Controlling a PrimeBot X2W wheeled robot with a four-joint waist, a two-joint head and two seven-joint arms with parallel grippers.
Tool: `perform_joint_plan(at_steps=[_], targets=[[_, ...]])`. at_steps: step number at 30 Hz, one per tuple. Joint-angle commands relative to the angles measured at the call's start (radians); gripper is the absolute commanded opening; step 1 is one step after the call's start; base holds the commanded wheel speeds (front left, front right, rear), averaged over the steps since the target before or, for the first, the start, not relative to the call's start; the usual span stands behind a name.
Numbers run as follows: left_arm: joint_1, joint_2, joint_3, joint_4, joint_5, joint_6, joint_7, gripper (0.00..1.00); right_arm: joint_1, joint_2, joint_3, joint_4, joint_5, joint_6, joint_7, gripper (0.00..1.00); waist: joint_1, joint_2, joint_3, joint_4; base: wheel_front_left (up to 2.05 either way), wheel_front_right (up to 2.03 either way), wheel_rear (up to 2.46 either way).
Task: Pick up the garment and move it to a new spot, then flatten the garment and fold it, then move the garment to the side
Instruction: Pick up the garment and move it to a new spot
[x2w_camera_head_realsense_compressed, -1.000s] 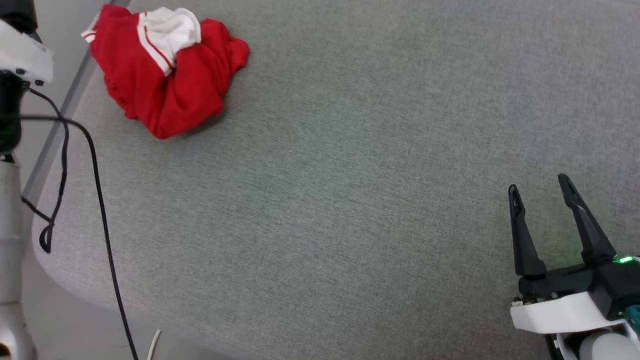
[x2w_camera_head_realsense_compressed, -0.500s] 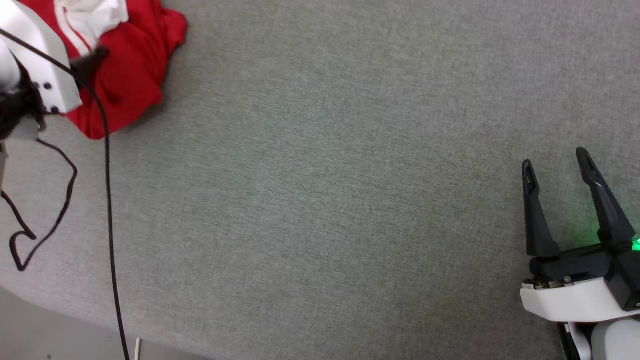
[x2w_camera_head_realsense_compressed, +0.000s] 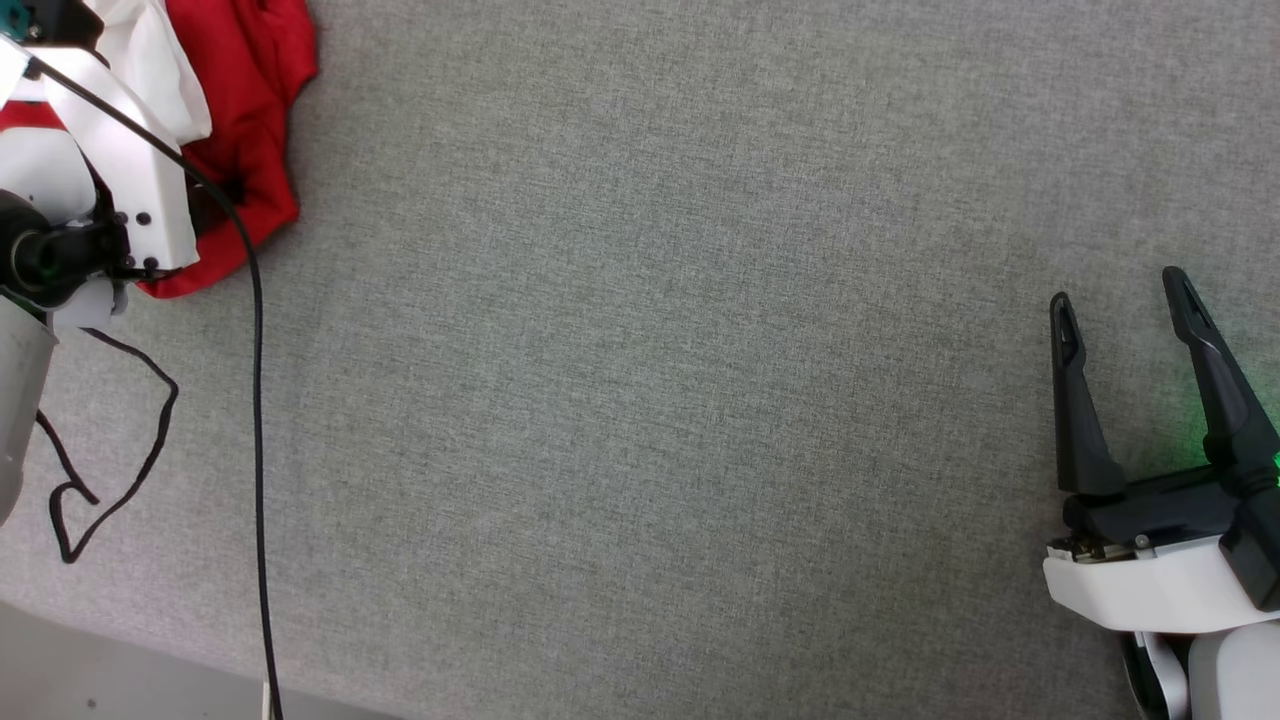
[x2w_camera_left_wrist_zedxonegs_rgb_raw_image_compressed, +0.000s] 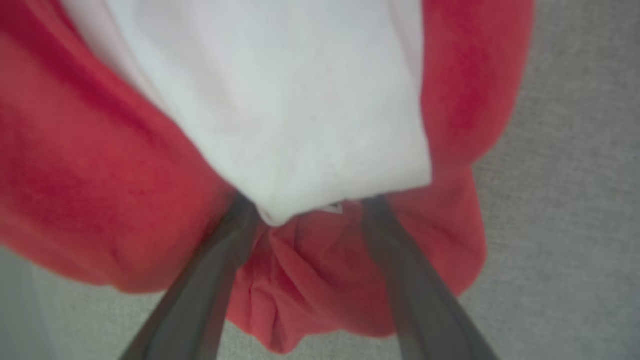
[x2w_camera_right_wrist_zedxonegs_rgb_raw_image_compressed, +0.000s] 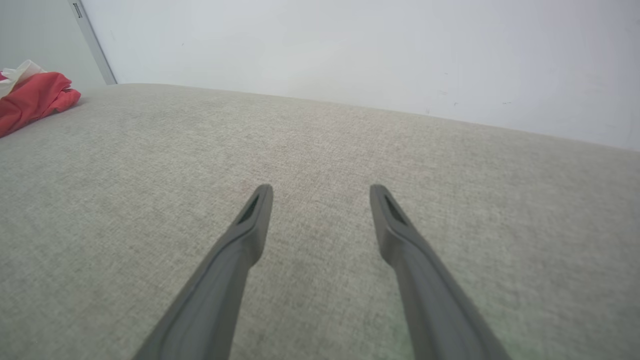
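The garment (x2w_camera_head_realsense_compressed: 265, 100), red with a white sleeve, lies crumpled at the far left of the grey table. My left arm's white wrist housing (x2w_camera_head_realsense_compressed: 140, 190) covers part of it. In the left wrist view my left gripper (x2w_camera_left_wrist_zedxonegs_rgb_raw_image_compressed: 309, 210) is open, its two dark fingers (x2w_camera_left_wrist_zedxonegs_rgb_raw_image_compressed: 220, 270) straddling a red bunch of the garment (x2w_camera_left_wrist_zedxonegs_rgb_raw_image_compressed: 75, 175), with their tips tucked under the white sleeve. My right gripper (x2w_camera_head_realsense_compressed: 1120, 290) stands open over bare table at the lower right, with nothing between its fingers. Past the right gripper (x2w_camera_right_wrist_zedxonegs_rgb_raw_image_compressed: 321, 192) in its wrist view, the garment (x2w_camera_right_wrist_zedxonegs_rgb_raw_image_compressed: 30, 97) is far off at the left edge.
A grey fabric-covered table (x2w_camera_head_realsense_compressed: 650, 350) spans the head view. A black cable (x2w_camera_head_realsense_compressed: 255, 400) hangs from my left arm and loops over the table's left side. The table's rounded edge and the floor (x2w_camera_head_realsense_compressed: 100, 680) are at the lower left. A pale wall (x2w_camera_right_wrist_zedxonegs_rgb_raw_image_compressed: 350, 50) rises behind the table.
The head camera has shifted, so the garment now sits at the top-left corner. My left arm has come down onto the garment. The right gripper has stayed open.
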Motion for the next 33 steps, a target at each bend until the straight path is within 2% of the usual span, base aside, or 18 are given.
perform_joint_plan(at_steps=[1,2,5,11,21,25,33], targets=[[0.053,-0.051,-0.044,0.023,-0.01,-0.001,0.0,0.9,-0.006,-0.004,-0.003,0.014,-0.002,-0.001,-0.001,1.0,0.0001,0.0,-0.004,-0.001,0.0,0.0,0.0],[0.053,-0.048,-0.05,0.024,-0.02,-0.002,-0.011,0.0,-0.005,-0.003,-0.005,0.017,0.0,-0.001,-0.001,1.0,0.0001,0.0,-0.01,0.0,0.0,0.0,0.0],[0.042,-0.029,-0.059,0.021,-0.027,-0.002,-0.035,0.0,0.0,0.0,-0.006,0.02,0.005,-0.001,-0.001,1.0,0.0001,0.0,-0.025,0.003,0.0,0.0,0.0],[-0.028,0.047,-0.078,-0.039,-0.04,-0.001,-0.145,0.0,0.01,0.015,0.017,0.036,0.019,-0.001,-0.001,1.0,0.0001,0.0,-0.099,0.003,0.0,0.0,0.0],[-0.106,0.125,-0.221,-0.258,0.012,-0.001,-0.285,0.0,0.039,0.034,0.031,0.073,0.046,-0.001,-0.001,1.0,0.0001,0.0,-0.242,-0.014,0.0,0.0,0.0],[-0.138,0.111,-0.284,-0.336,0.039,-0.001,-0.317,0.0,0.04,0.038,0.036,0.077,0.056,-0.001,-0.001,1.0,0.0001,0.0,-0.281,-0.039,0.0,0.0,0.0],[-0.182,0.015,-0.432,-0.447,0.077,-0.001,-0.352,0.0,0.04,0.039,0.033,0.083,0.103,-0.001,-0.001,1.0,0.0001,0.0,-0.318,-0.144,0.0,0.0,0.0]])
